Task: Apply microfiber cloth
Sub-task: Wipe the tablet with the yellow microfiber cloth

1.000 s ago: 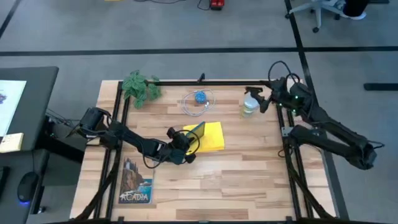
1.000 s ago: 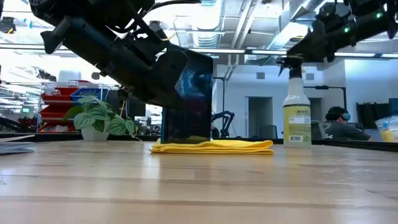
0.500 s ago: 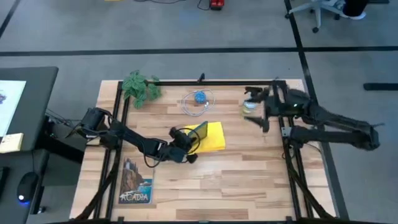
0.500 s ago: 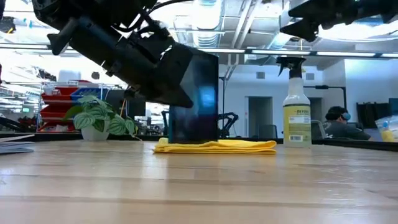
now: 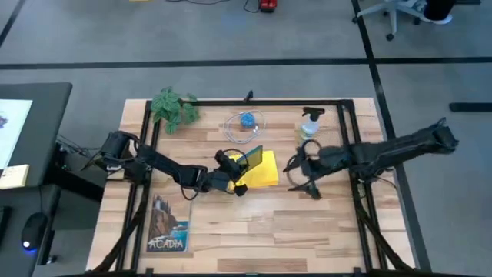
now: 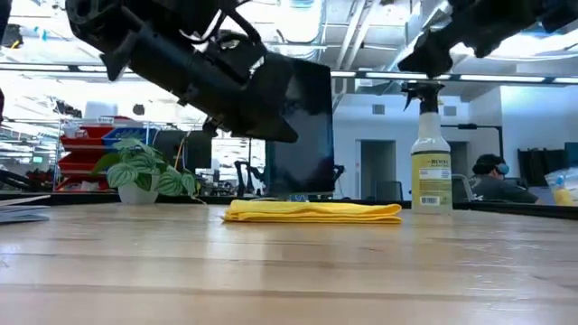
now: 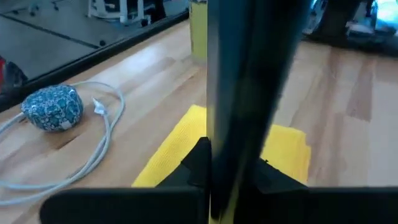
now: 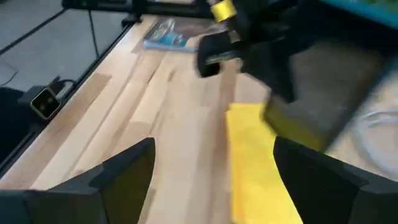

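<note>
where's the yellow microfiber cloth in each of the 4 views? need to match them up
High view: microfiber cloth at table centre, partly under the tablet held by the left gripper.
Low view: flat yellow strip mid-frame, below the raised tablet.
Left wrist view: yellow patch behind the tablet's dark edge.
Right wrist view: yellow band ahead of the open right gripper.
Shared landmark: the tablet over the cloth.

1 cloth (image 5: pixel 264 171), 1 tablet (image 5: pixel 254 158), 1 bottle (image 5: pixel 309 125)
</note>
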Action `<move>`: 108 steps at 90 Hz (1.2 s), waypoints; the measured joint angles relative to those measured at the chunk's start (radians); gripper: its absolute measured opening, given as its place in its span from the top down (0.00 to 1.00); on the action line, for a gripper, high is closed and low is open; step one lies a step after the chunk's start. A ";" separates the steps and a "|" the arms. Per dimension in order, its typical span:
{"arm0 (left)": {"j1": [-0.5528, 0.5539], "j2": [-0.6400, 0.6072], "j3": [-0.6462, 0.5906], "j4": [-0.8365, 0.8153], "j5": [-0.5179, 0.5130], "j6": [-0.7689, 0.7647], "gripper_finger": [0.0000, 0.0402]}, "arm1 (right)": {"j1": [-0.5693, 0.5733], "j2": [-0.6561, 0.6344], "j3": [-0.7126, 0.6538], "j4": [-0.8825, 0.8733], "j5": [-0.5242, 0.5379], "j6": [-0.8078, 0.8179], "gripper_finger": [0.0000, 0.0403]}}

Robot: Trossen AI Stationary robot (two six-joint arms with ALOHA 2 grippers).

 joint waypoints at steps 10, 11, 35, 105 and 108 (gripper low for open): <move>0.005 0.000 0.000 -0.078 0.012 -0.041 0.98 | 0.037 0.092 0.000 0.057 0.004 0.017 0.23; 0.004 0.000 0.000 -0.081 0.012 -0.045 0.98 | 0.041 0.100 0.000 0.062 0.006 0.019 0.23; -0.056 -0.003 0.005 -0.179 -0.022 -0.184 0.98 | 0.072 0.279 0.000 0.107 0.133 0.093 0.23; -0.206 -0.152 0.084 -0.401 -0.135 -0.311 0.98 | 0.067 0.497 0.001 0.405 0.123 0.048 0.23; -0.211 -0.178 0.086 -0.457 -0.145 -0.352 0.98 | 0.059 0.530 0.000 0.451 0.121 0.033 0.23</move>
